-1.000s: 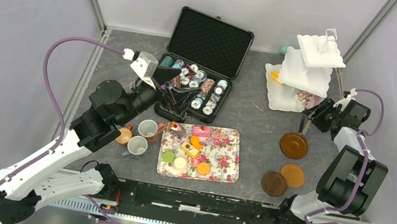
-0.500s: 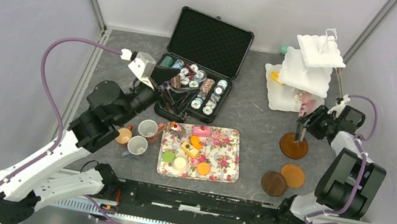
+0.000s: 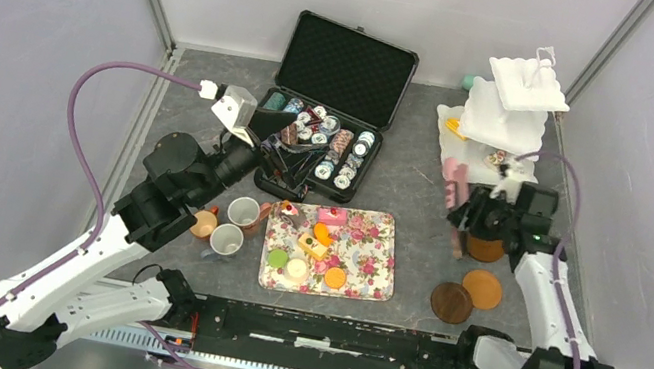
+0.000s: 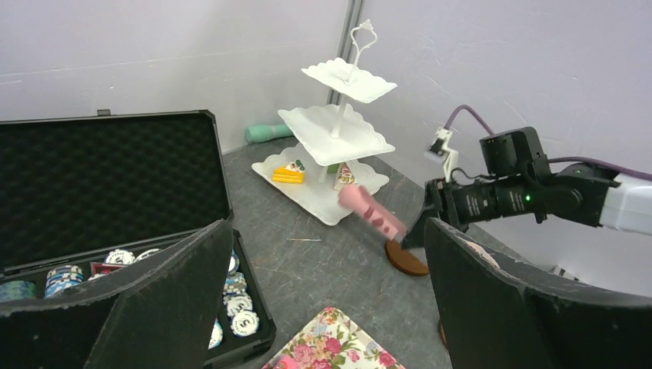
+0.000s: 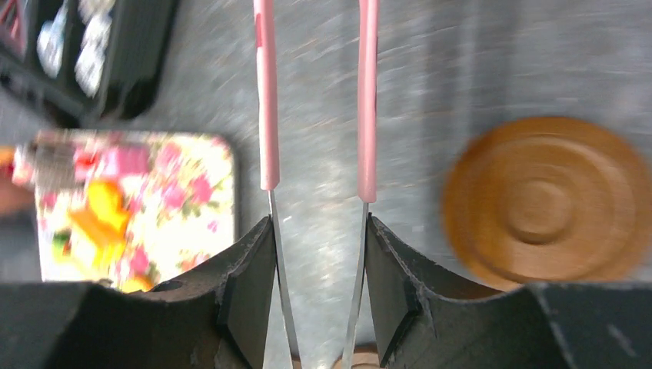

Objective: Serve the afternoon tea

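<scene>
Right of the tray (image 3: 372, 266), the right fingers (image 5: 247, 286) pinch the pink tongs (image 5: 267, 115) by their metal shanks. The tong arms are apart and empty over bare bench (image 3: 424, 186), with a brown saucer (image 5: 550, 200) on the side away from the tray. Cakes (image 3: 321, 234) sit on the tray, mugs (image 3: 243, 212) just left of it. Beyond its far-left corner the left fingers (image 4: 177, 300) hang spread, holding nothing. The step looks like bringing tongs to cakes; next, straddle one cake, squeeze, and carry it to the stand (image 3: 508, 115).
</scene>
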Robot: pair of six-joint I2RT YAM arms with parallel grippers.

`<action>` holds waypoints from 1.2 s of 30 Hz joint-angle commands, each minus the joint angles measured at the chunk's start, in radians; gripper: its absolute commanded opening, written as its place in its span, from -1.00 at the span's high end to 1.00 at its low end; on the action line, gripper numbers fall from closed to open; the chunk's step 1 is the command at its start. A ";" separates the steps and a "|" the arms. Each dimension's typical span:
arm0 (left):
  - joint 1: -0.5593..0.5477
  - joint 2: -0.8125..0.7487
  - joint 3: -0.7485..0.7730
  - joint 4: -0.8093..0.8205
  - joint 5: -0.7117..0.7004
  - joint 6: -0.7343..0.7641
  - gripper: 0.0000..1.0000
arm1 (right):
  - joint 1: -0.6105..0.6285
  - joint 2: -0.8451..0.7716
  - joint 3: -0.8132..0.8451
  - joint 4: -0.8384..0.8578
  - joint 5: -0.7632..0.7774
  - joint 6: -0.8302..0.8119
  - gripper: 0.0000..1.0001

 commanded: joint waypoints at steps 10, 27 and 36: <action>-0.002 0.020 0.025 0.010 -0.011 0.031 -1.00 | 0.615 -0.145 0.026 -0.254 0.173 -0.153 -0.02; -0.002 0.016 0.025 0.009 -0.016 0.034 -1.00 | 0.907 0.150 0.216 -0.288 0.401 -0.350 -0.10; -0.002 0.010 0.024 0.011 -0.014 0.031 -1.00 | 0.907 0.190 0.211 -0.249 0.379 -0.406 -0.14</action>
